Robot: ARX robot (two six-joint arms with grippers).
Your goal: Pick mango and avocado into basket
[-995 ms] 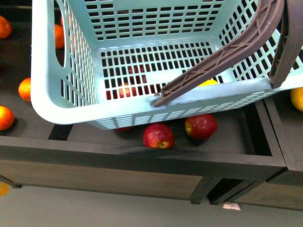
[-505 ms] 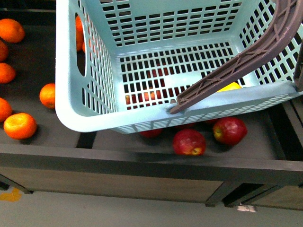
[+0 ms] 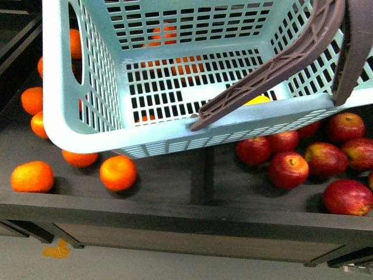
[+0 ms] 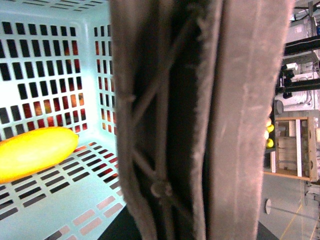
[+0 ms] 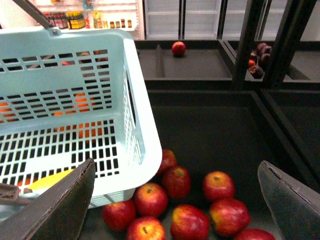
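Orange, pebbled skins sit on my left: loose oranges point(image 3: 118, 172) on the dark wooden shelf point(image 3: 175, 201), more of them seen through the lattice. Over them hangs the light teal plastic basket point(image 3: 58, 93), tilted, its walls and floor cut into neat rectangular slots. At its near right corner a sliver of the yellow mango point(image 3: 257, 100) peeks over the rim. Two brown ribbed handles point(image 3: 274, 61) rise to the upper right. Further right, glossy red apples point(image 3: 288, 169) fill the next compartment.

The left wrist view gives what the front hides: more of the mango's smooth, elongated body lying on the slotted floor, behind a trussed handle that fills the frame. My left pincer shows only its dark tips, so I cannot tell its state. The right wrist view shows the right gripper point(image 5: 176, 165) spread wide, holding nothing, above the apples and beside the basket.
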